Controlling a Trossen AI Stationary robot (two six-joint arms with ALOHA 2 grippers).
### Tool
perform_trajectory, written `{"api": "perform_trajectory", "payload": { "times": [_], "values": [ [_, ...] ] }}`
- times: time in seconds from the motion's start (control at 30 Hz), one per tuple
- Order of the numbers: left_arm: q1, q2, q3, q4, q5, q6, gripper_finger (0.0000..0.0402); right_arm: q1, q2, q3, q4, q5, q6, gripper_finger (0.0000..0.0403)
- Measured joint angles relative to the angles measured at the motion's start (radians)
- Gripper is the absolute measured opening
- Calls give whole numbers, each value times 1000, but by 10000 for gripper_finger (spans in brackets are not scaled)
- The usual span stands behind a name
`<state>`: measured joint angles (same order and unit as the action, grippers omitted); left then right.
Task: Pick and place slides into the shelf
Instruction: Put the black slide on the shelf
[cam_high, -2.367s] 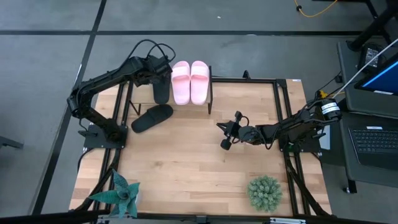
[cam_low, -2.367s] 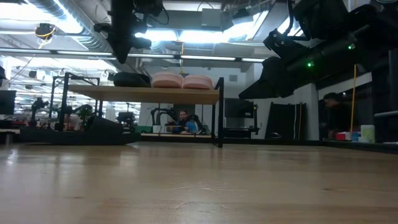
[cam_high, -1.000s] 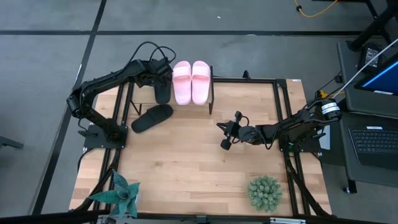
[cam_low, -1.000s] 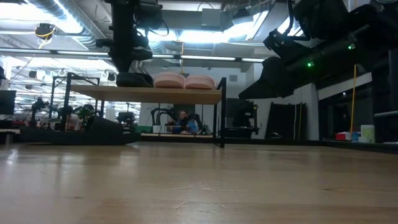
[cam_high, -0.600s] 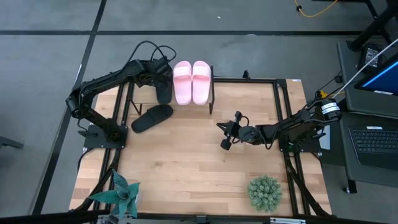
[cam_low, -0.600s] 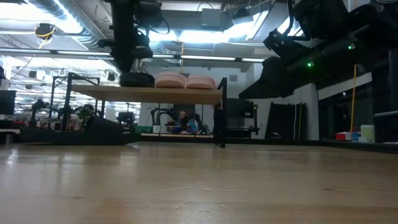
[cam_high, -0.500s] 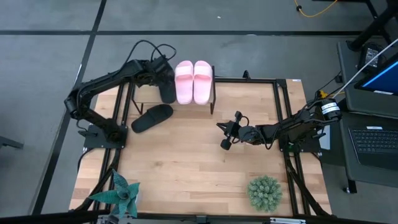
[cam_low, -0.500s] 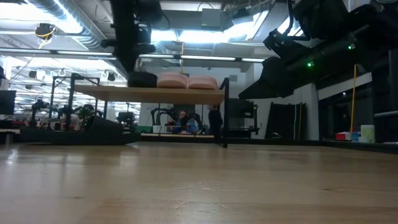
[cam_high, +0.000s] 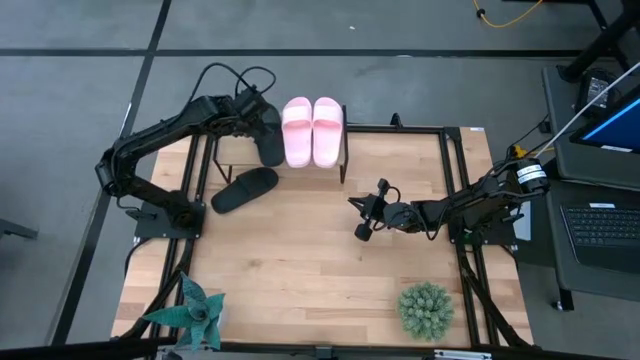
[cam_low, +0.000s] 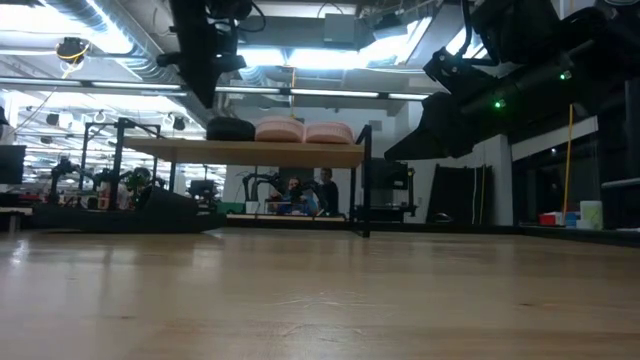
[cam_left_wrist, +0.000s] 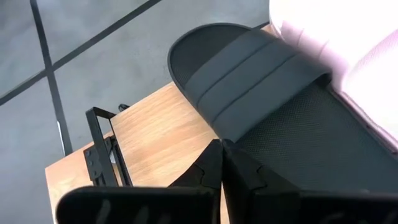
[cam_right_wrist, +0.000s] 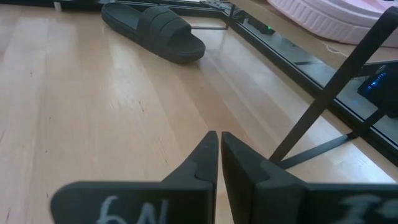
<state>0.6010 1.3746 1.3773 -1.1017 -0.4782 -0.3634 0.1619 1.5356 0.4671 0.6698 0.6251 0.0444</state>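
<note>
Matte black slide on the low wooden shelf (cam_high: 268, 138): its far end is covered by the left gripper (cam_high: 248, 104) in the high view; heel cut off in the left wrist view.
Pale pink slide pair (cam_right_wrist: 329, 15): only an edge shows in the right wrist view.
Shelf's thin black metal legs (cam_high: 345, 158): mostly hidden from above.
People behind the shelf (cam_low: 310, 192): too small to make out.

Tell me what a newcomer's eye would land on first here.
The pale pink pair of slide sandals side by side on the small wooden-topped shelf with black legs at the table's far edge. Next, one matte black slide on the shelf beside them, with the left claw shut just above it. The other matte black slide lies on the tabletop in front.
</note>
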Motion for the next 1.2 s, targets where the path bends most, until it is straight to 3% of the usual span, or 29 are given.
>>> {"api": "perform_trajectory", "payload": {
  "times": [0.3,0.63,0.8,1.0,1.2],
  "values": [
    [-50,-10,0,-23,-51,70,0,0,0,0,0,0,0,23],
    [-314,-116,-8,-14,-204,77,0,0,0,0,-20,0,0,23],
    [-488,-175,-116,21,-292,8,0,0,0,0,-20,0,0,23],
    [-668,-225,-286,108,-299,-65,0,0,0,0,-19,0,0,23],
    [-814,-229,-375,128,-318,-82,0,0,0,0,-18,0,0,23]
  ]
}}
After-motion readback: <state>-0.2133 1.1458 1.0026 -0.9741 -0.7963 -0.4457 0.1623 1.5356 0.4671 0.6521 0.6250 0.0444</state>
